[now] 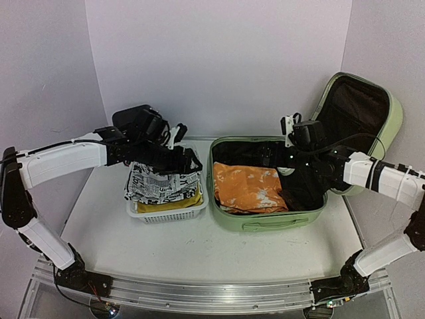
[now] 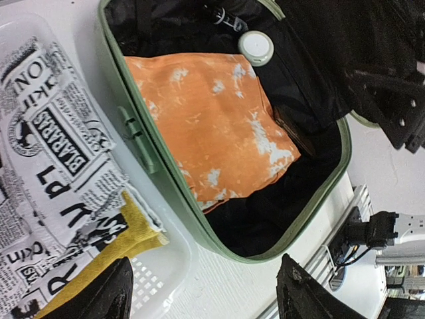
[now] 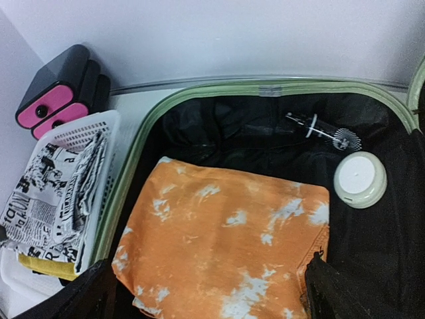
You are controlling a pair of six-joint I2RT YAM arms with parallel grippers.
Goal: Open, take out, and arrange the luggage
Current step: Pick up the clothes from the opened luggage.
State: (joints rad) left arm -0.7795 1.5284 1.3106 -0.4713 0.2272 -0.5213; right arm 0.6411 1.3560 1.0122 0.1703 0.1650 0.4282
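I have the light-green hard-shell suitcase open, just right of the white perforated basket, which holds a newsprint-patterned cloth over a yellow cloth. Unpacking looks partway: an orange tie-dye cloth and a white round jar wait inside. My left gripper and right gripper both gape, empty.

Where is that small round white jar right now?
In the right wrist view, the white jar sits inside the open luggage on its black lining, just past the far right corner of the orange cloth.
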